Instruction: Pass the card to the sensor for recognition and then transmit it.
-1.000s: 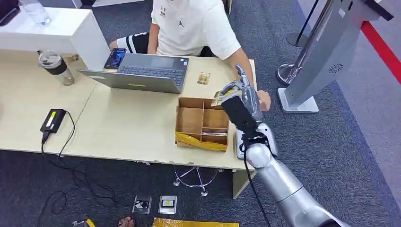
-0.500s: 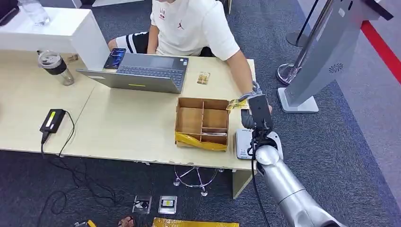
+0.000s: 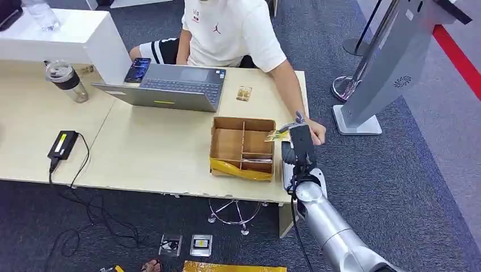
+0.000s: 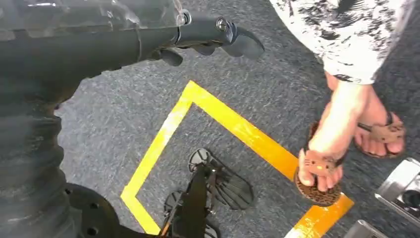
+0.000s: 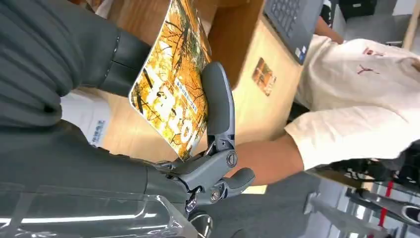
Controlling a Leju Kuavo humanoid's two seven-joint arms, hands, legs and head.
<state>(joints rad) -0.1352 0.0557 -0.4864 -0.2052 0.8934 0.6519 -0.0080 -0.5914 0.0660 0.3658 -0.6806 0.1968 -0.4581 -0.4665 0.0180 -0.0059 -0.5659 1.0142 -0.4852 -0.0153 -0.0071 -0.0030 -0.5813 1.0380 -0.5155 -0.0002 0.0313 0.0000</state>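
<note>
Your right hand (image 3: pixel 299 141) grips the card (image 5: pixel 173 94), a yellow-orange printed one, pinched between the thumb and the darker fingers (image 5: pixel 218 104); in the head view the card (image 3: pixel 278 135) sticks out from the hand over the right edge of the box (image 3: pixel 243 148), a divided cardboard tray on the counter (image 3: pixel 153 147). Just beside the box, at the counter's near right corner and partly under your forearm, lies a small white device (image 3: pixel 288 170). I judge that to be the sensor, though the pictures do not confirm it. The card hangs above and a little beyond it, not on it, so I would count the recognition step as not shown done. A person (image 3: pixel 232 28) in a white shirt sits across the counter behind a laptop (image 3: pixel 170 85), one arm stretched along the counter's right edge with the hand (image 3: pixel 315 131) close behind yours, apparently ready to take the card. Whether that hand touches the card I cannot tell. So the pick-up is done and the grip looks firm; what is left, as far as you can judge here, is to bring the card over the sensor if that has not been read, then hand it to the person and let go. Your left hand (image 4: pixel 208 37) hangs over the floor (image 4: pixel 148 99), fingers nearly straight with nothing in them.
</note>
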